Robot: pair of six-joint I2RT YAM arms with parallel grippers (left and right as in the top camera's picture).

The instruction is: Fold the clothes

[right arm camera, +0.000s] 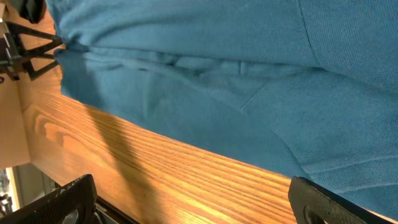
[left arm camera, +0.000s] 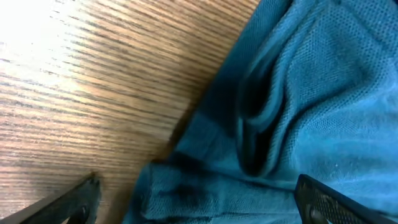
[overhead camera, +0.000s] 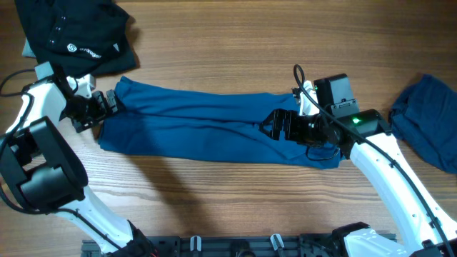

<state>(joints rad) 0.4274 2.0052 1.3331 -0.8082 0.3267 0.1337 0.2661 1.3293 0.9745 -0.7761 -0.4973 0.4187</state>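
The shirt [overhead camera: 193,121] is lying on the desk [overhead camera: 228,50] as a long band, its long axis running left to right across the middle. The left arm [overhead camera: 32,107] is standing at the band's left short end, its jaws spread wide and gripping nothing. In the left wrist view the rumpled end is sitting between them, with bare wood to one side. The right arm [overhead camera: 385,153] is extending in from the right, its jaws likewise wide apart and empty. They are pointing leftward along the band and sitting over its right-hand part, inboard of the right end (that end is lying under the wrist). The left arm is therefore the nearer to a free end. A fold across the long axis is likely calling for each pair of jaws to take an end edge, and the right pair is probably needing to back outward first. A darker garment [overhead camera: 428,125] is lying near the right edge, apart from the band, and a black garment [overhead camera: 78,36] is lying just beyond the band's left end.
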